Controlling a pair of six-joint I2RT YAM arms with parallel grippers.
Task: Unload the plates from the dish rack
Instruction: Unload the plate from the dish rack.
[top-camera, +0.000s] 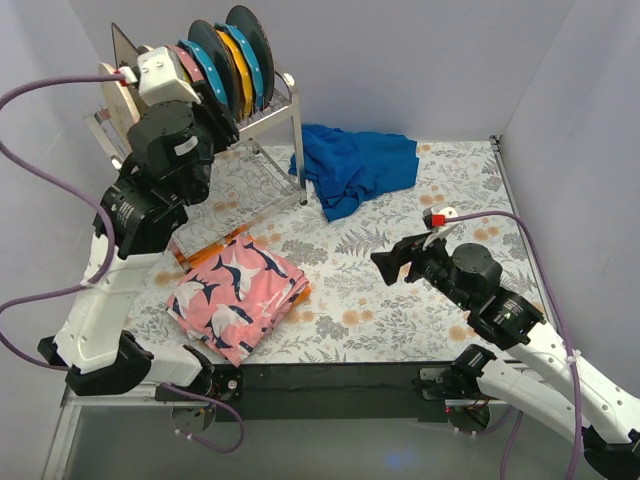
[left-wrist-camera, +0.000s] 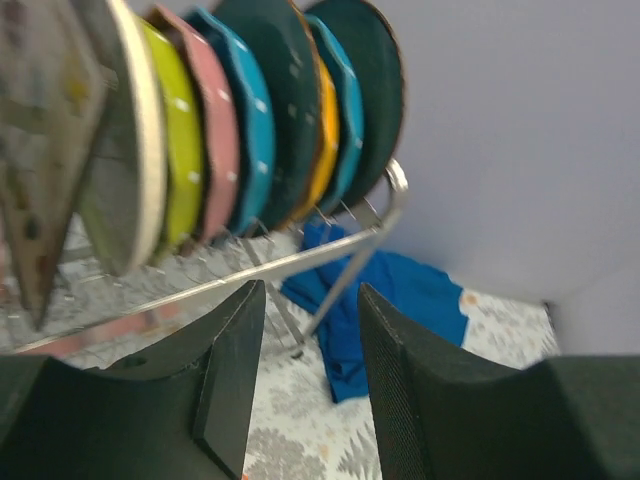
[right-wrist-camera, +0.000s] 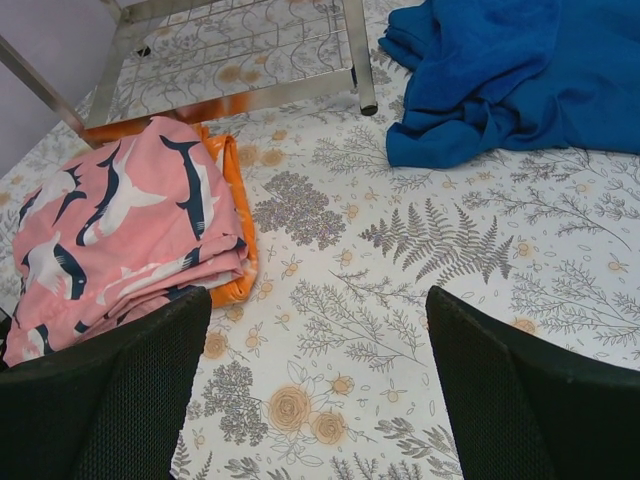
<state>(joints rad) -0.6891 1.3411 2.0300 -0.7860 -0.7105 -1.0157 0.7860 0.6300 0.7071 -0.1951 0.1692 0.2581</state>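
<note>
Top external view: the plates (top-camera: 215, 62) stand on edge in a tight row in the rack (top-camera: 287, 108), at the far left of the table (top-camera: 400, 310). The left arm reaches up to the row's near end. The right gripper (top-camera: 388, 262) is held well above mid-table, well apart from the rack, with its jaws wide and nothing between them.

Left wrist view: the left gripper (left-wrist-camera: 310, 300) sits below and just in front of the row. Its jaws stand partly apart and are empty, with only the rack's rail and a blue cloth (left-wrist-camera: 385, 300) showing through the gap. From left to right I see a blurred square plate (left-wrist-camera: 40, 150), then cream (left-wrist-camera: 140, 150), yellow-green (left-wrist-camera: 185, 150), pink (left-wrist-camera: 220, 130), teal (left-wrist-camera: 255, 130) and dark teal (left-wrist-camera: 290, 100). Past those comes orange (left-wrist-camera: 325, 130), with two more teal ones behind it.

These look like glazed dinner plates, so I judge them stiff, fairly heavy for a two-finger pinch, slick, and liable to chip or break if dropped. The rims nearly touch, so there is little room for a finger between neighbours. The best hold is probably on the exposed upper rim of an end plate, one pad on each face, lifting straight up out of the prongs so that nothing knocks the next plate. A pink cloth (top-camera: 235, 295) lies on the near table.
</note>
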